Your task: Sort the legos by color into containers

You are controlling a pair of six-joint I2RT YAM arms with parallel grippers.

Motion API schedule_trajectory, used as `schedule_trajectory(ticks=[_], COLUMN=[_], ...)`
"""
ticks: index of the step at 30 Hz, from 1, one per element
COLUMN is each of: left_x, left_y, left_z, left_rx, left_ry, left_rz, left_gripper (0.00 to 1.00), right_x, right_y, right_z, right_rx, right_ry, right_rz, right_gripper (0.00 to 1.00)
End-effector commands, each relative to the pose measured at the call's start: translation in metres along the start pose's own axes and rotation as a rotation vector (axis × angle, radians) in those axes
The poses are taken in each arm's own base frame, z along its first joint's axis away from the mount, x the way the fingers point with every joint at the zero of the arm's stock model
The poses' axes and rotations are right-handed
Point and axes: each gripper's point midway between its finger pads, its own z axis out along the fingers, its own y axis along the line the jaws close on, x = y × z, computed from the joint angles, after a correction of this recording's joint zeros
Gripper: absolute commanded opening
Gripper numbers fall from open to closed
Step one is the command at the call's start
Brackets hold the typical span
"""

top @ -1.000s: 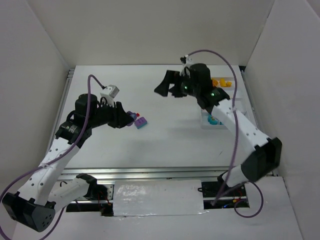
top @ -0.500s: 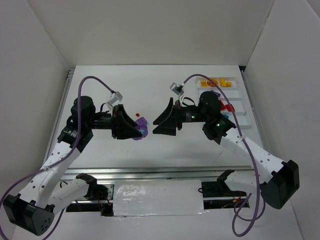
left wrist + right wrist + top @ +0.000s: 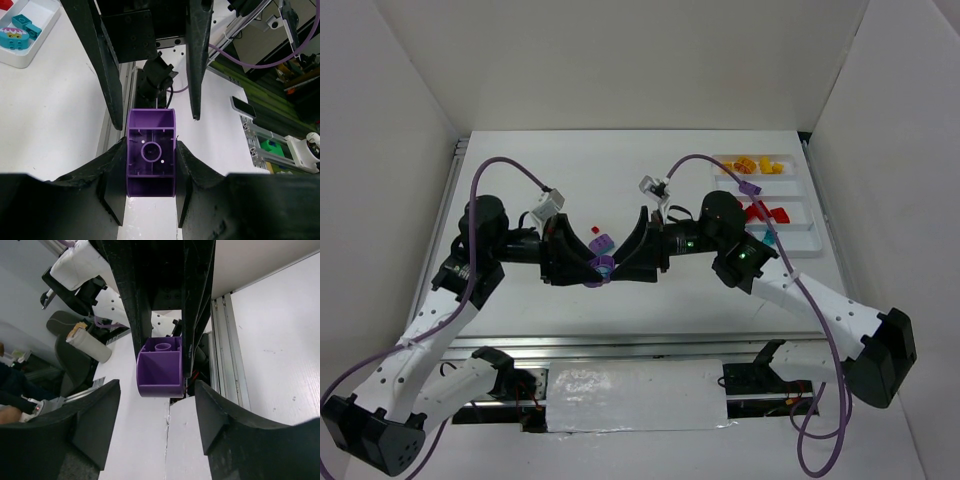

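Between my two tools, above mid-table, items as found:

1. Purple brick (image 3: 604,264). Hard glossy plastic, hollow underside turned towards my left wrist, showing a central tube and thin ribs. One end wall is rounded, the others flat. Its slightly longer axis appears to run along the line joining the two tools. It is held clear of the table.

2. Left tool (image 3: 150,156). Narrow, clamped on the brick's two flat side walls.

3. Right tool (image 3: 157,390). Wide, nose to nose with the left tool. The brick lies straight ahead of it, within the span of its spread fingers. They do not touch it yet.

4. Tray (image 3: 807,208). White plastic with low walls and long parallel compartments, behind the right tool and well away from the left one. The right arm is the nearer. Yellow-orange, red and teal pieces (image 3: 17,31) already lie in separate compartments.

5. Red brick (image 3: 594,230). Small, loose on the table just beyond the left tool.

Judgement: this is a handover. The right tool must close across the brick's free faces before the left one lets go, or the smooth plastic could slip.
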Motion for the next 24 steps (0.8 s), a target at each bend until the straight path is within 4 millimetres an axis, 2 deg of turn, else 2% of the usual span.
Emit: schedule_trajectory(ticks=[1,4,7,8,9,10,11,13,14,15,16,18,20,21,22,24], left_x=[-0.004,-0.004,-0.003,-0.003,-0.004,-0.004,-0.005,-0.005,-0.007,-0.006,-0.009,-0.008,-0.013,-0.018,-0.018,-0.024], left_y=[-0.013,-0.013,-0.012,-0.012,-0.011,-0.010,-0.009,-0.005,-0.002,0.010,0.016,0.037,0.050,0.070,0.079,0.100], left_z=[-0.001,-0.001,0.000,0.000,0.000,0.000,0.000,0.000,0.000,0.000,-0.002,-0.005,-0.008,-0.018,-0.024,-0.043], left_rx=[0.049,0.053,0.057,0.056,0.049,0.042,0.032,0.014,-0.006,-0.078,-0.123,-0.237,-0.324,-0.448,-0.519,-0.669], left_ry=[0.000,0.002,0.005,0.004,0.002,0.001,0.001,-0.001,-0.006,-0.012,-0.019,-0.022,-0.034,-0.065,-0.078,-0.131], left_rz=[0.074,0.074,0.065,0.066,0.068,0.067,0.067,0.062,0.073,0.040,0.046,-0.001,-0.016,-0.026,-0.059,-0.081], left_gripper=[0.01,0.02,0.03,0.04,0.04,0.08,0.12,0.27,0.40,0.83,0.99,0.99,1.00,1.00,1.00,0.99], right_x=[-0.025,-0.025,-0.024,-0.023,-0.022,-0.023,-0.021,-0.016,-0.014,-0.013,-0.011,-0.009,-0.008,-0.008,-0.007,-0.005], right_y=[0.018,0.019,0.018,0.017,0.017,0.015,0.012,0.006,0.002,-0.002,-0.017,-0.034,-0.069,-0.083,-0.112,-0.151], right_z=[0.006,0.010,0.013,0.014,0.014,0.014,0.015,0.015,0.016,0.016,0.015,0.012,0.000,-0.007,-0.022,-0.047], right_rx=[-0.043,-0.046,-0.049,-0.052,-0.051,-0.043,-0.034,-0.024,-0.014,-0.001,0.055,0.114,0.225,0.275,0.375,0.547], right_ry=[-0.058,-0.050,-0.050,-0.045,-0.047,-0.054,-0.054,-0.048,-0.046,-0.046,-0.051,-0.057,-0.065,-0.073,-0.078,-0.095], right_rz=[-0.101,-0.113,-0.117,-0.116,-0.115,-0.112,-0.105,-0.106,-0.102,-0.099,-0.085,-0.067,-0.020,0.001,0.055,0.138], right_gripper=[0.67,0.60,0.48,0.21,0.08,0.00,0.00,0.00,0.00,0.00,0.00,0.00,0.00,0.00,0.00,0.00])
